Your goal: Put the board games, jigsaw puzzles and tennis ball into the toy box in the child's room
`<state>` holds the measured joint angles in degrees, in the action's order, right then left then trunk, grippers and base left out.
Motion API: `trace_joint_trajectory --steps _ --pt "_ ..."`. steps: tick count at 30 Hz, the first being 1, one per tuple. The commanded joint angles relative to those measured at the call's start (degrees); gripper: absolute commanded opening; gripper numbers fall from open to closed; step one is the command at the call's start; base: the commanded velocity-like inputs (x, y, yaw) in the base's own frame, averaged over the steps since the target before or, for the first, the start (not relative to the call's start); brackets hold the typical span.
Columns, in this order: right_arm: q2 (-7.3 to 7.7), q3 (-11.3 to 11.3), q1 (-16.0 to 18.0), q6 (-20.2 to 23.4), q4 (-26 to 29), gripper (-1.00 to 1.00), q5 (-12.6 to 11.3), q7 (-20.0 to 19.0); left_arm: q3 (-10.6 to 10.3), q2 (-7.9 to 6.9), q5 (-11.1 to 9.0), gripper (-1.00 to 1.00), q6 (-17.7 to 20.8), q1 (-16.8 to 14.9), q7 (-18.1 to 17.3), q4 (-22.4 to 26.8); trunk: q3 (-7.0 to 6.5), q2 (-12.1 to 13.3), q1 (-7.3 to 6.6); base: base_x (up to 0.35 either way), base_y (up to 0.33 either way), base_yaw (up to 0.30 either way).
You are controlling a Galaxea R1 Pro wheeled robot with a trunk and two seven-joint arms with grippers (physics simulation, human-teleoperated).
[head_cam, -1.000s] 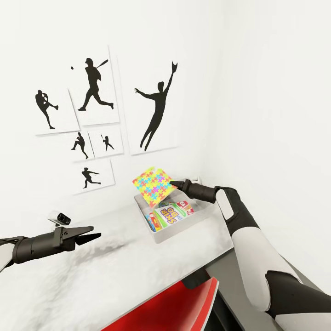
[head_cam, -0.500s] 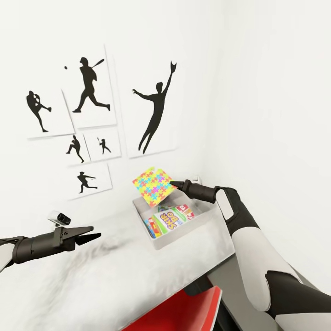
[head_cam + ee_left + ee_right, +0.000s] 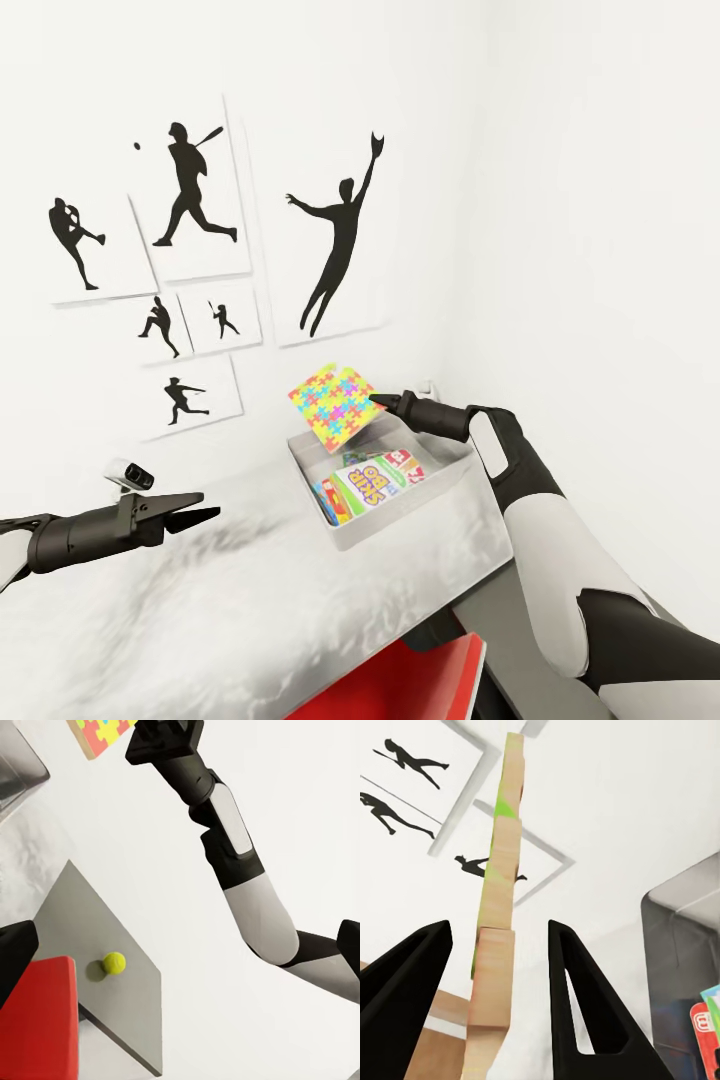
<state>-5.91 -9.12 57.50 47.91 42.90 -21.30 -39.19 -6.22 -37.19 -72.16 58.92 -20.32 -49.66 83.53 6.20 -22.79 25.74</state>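
Note:
My right gripper (image 3: pixel 378 403) is shut on a jigsaw puzzle (image 3: pixel 332 404), a multicolour board held tilted in the air above the far side of the toy box (image 3: pixel 410 512). The right wrist view shows the puzzle (image 3: pixel 499 945) edge-on between the two fingers. The light-grey toy box sits on the white table (image 3: pixel 200 600) in the corner, with board games (image 3: pixel 368 482) lying flat inside. My left gripper (image 3: pixel 205 508) hovers open over the table's left part, holding nothing. The tennis ball (image 3: pixel 114 962) rests on a lower grey surface in the left wrist view.
Black baseball-player silhouette pictures (image 3: pixel 200 190) hang on the wall behind the table. A red chair (image 3: pixel 400 680) stands against the table's near edge. The toy box lies close to the white walls of the corner.
The whole view has shifted: the pictures slid left and the toy box and table edge slid slightly down and right. Both arms and the held puzzle keep their places in the picture.

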Motion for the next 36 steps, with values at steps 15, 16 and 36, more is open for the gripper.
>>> trace_joint_trajectory --steps 15,16,36 --pt "-0.05 -0.28 0.07 0.1 -0.01 -1.0 0.2 -0.31 -0.11 0.0 0.0 1.0 0.14 -0.09 -0.15 -0.03 0.13 -0.13 0.04 0.04 -0.019 0.0" --pt "-0.05 -0.28 0.07 0.1 -0.01 -1.0 0.2 -0.32 -0.11 0.0 0.0 1.0 0.14 -0.09 -0.13 -0.03 0.13 -0.13 0.04 0.012 -0.009 0.0" --pt "0.02 -0.33 0.07 0.25 -0.01 -1.0 0.2 -0.45 -0.11 0.01 0.0 1.0 0.14 -0.08 -0.12 -0.03 0.13 -0.13 0.04 0.001 0.0 0.0"
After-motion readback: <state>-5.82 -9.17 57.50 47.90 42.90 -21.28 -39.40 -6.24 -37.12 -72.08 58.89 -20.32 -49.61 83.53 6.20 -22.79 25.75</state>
